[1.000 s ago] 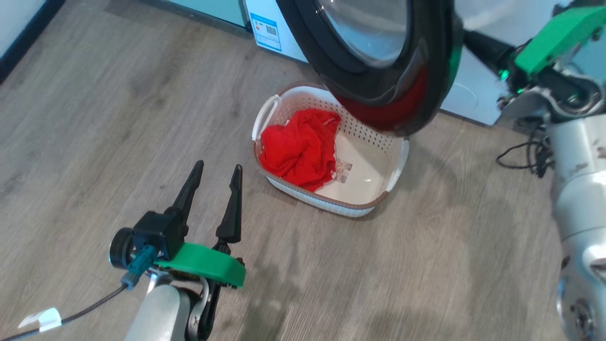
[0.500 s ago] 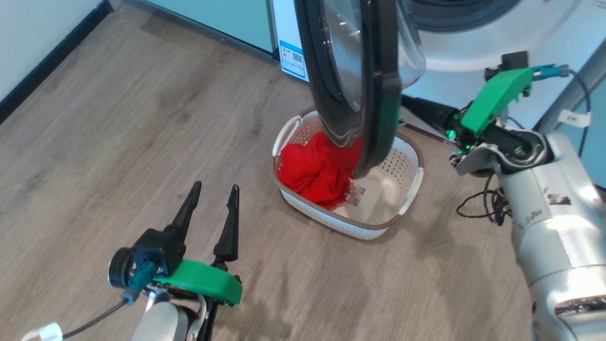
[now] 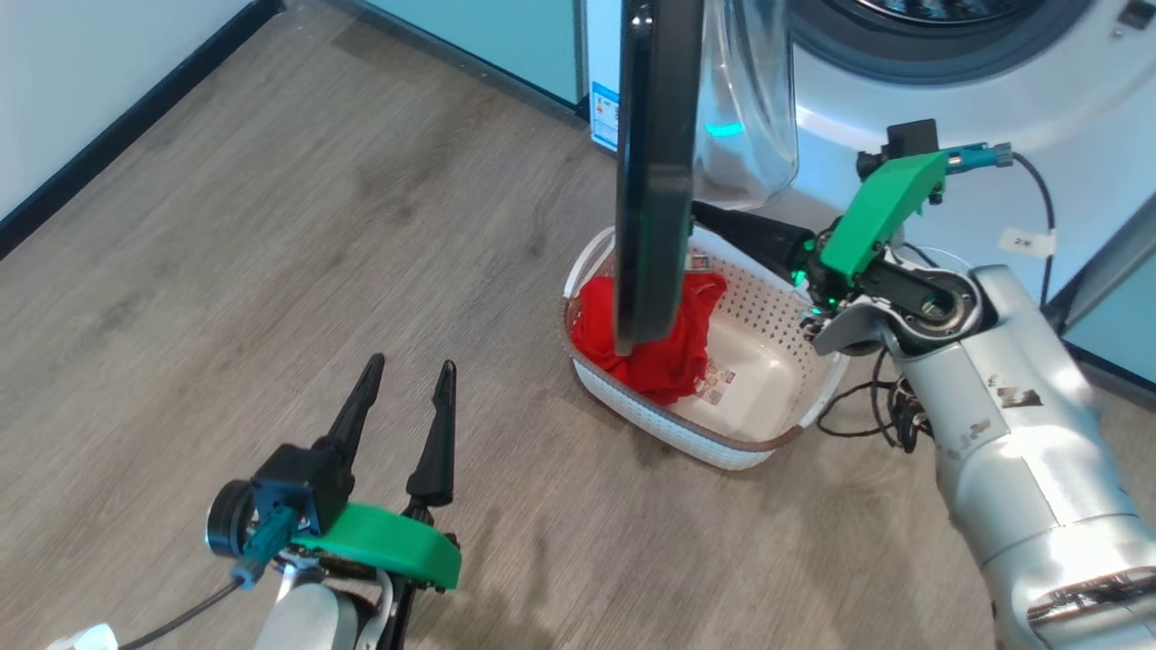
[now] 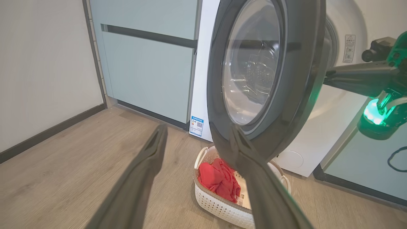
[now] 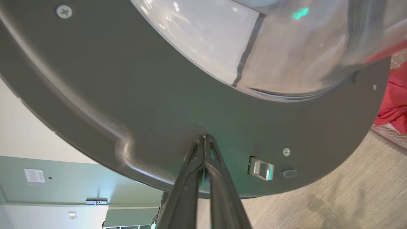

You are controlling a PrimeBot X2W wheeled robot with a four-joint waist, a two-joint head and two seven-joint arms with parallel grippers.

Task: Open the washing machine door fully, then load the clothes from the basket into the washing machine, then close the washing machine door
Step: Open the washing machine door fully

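head view — red clothes (image 3: 666, 368) in white basket (image 3: 713, 449) — left jaws apart, right jaws together

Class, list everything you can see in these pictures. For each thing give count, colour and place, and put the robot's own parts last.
washing machine: one, white, at the back between the cabinets.
washing machine door: one, black rim with clear glass, swung out above the basket.
basket: one, white with a brown rim, on the floor before the machine.
clothes: one heap, red, in the basket's left part in the head view.
cabinets: two units, pale teal, either side of the machine.
sticker: one, blue and white, low on the machine.
cable: one tangle, black, on the floor right of the basket.
left gripper: one, dark fingers, open, above the floor left of the basket.
right gripper: one, dark fingers, shut, tips against the door's inner rim.
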